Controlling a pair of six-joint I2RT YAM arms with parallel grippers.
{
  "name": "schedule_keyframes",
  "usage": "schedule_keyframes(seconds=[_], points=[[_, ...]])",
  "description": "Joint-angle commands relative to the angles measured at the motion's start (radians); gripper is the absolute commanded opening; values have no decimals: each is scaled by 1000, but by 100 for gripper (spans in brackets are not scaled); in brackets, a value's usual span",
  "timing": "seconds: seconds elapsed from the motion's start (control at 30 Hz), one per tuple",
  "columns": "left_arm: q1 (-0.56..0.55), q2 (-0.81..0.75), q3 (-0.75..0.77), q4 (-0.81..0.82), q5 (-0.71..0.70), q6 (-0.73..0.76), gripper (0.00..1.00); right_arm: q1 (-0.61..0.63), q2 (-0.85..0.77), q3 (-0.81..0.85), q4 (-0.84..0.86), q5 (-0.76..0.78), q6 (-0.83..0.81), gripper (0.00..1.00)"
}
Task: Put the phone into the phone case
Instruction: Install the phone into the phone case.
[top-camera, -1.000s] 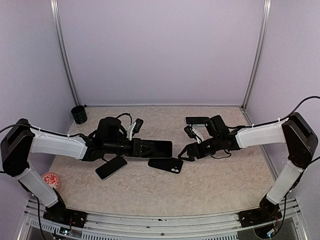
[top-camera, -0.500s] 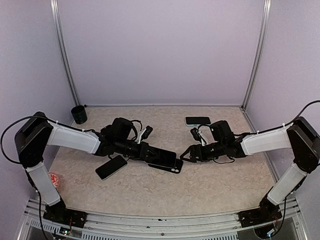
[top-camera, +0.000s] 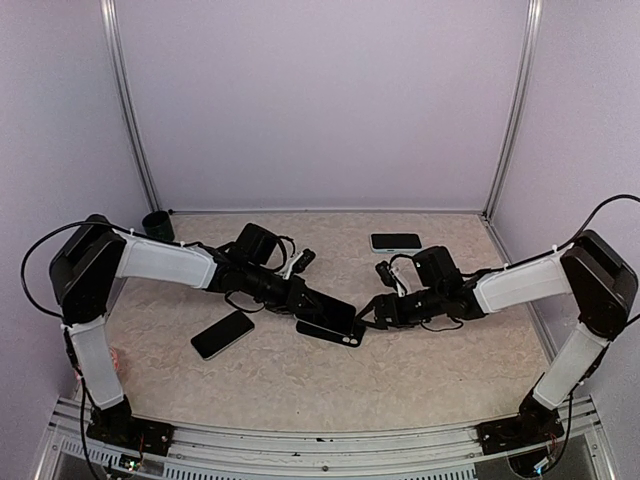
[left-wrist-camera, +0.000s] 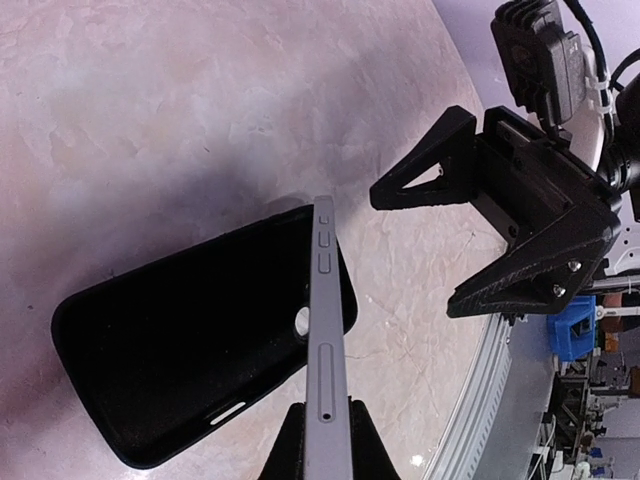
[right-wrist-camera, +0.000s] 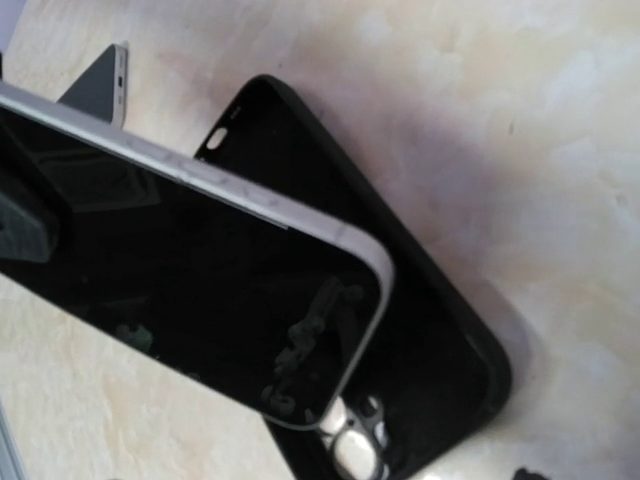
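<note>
- Left claw: clenched on phone, held edge-up over phone case on counter.
- Right claw: released, empty, beside the case.
- Step, as judged: seating. Next: lower phone flat, corners aligned.

Tilted phone above black case

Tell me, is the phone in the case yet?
Out. The left gripper holds the phone tilted over the empty case; contact cannot be told.

Lilac walls, marbled beige table (metal corner posts)
</note>
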Motion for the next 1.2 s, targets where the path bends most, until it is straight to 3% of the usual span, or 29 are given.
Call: schedule_keyframes(seconds=[0.0,0.3,1.17], points=[[25,36,104,-106,80,73,0,18,27,9,41,7,7,82],[26,117,186,-182,205,77,0,35,41,13,57,25,8,82],[27,228,230,-138,309,-81,0,77,55,10,56,68,14,84]])
